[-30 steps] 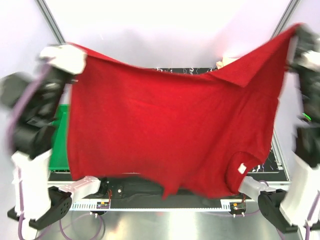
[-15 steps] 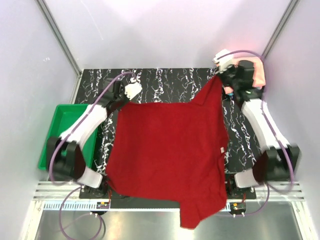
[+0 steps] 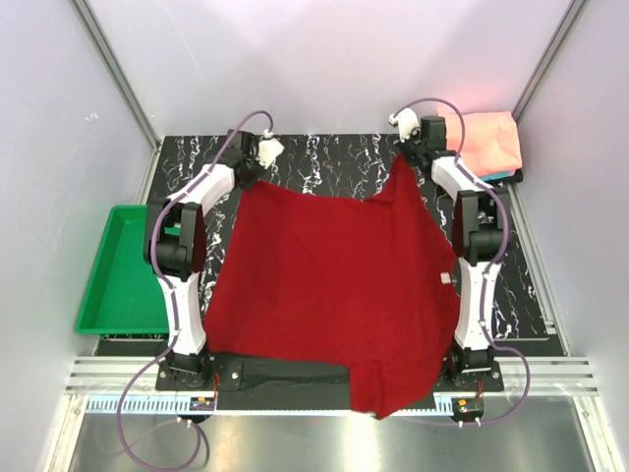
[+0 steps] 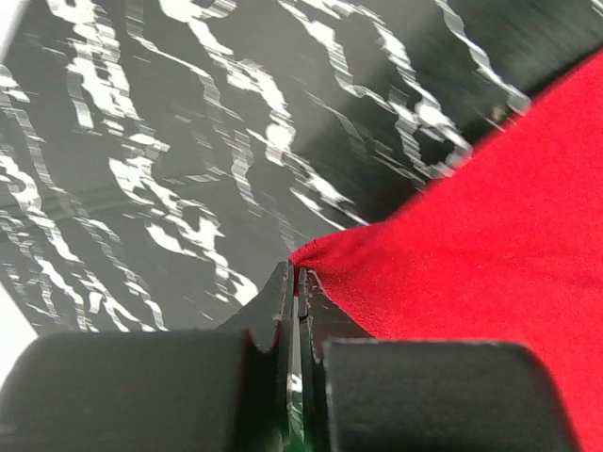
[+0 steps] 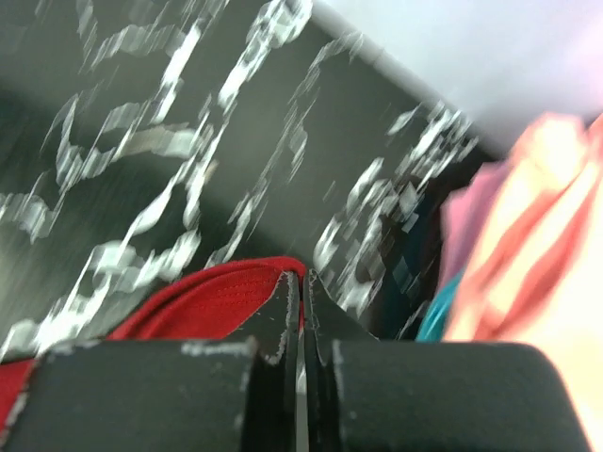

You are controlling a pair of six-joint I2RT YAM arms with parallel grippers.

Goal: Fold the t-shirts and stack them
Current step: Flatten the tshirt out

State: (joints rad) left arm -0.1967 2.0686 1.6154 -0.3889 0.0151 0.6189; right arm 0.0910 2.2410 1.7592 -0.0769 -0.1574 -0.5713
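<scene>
The dark red t-shirt point(image 3: 334, 285) lies spread over the black marbled table point(image 3: 324, 152), its near end hanging over the front edge. My left gripper point(image 3: 252, 169) is shut on its far left corner point(image 4: 316, 254). My right gripper point(image 3: 411, 147) is shut on its far right corner point(image 5: 236, 287), held slightly raised. The folded salmon-pink t-shirt point(image 3: 489, 143) sits at the back right on a teal one point(image 3: 503, 176), of which only an edge shows; both also show in the right wrist view, the pink one point(image 5: 537, 235) above the teal one point(image 5: 435, 320).
A green plastic tray point(image 3: 123, 270) stands on the table's left side. Metal frame posts point(image 3: 118, 79) rise at the back corners. Both arms reach across the table's sides to its far edge.
Both grippers have swung the hanging red shirt down and away, laying it flat on the table. They now hold its corners near the far edge.
</scene>
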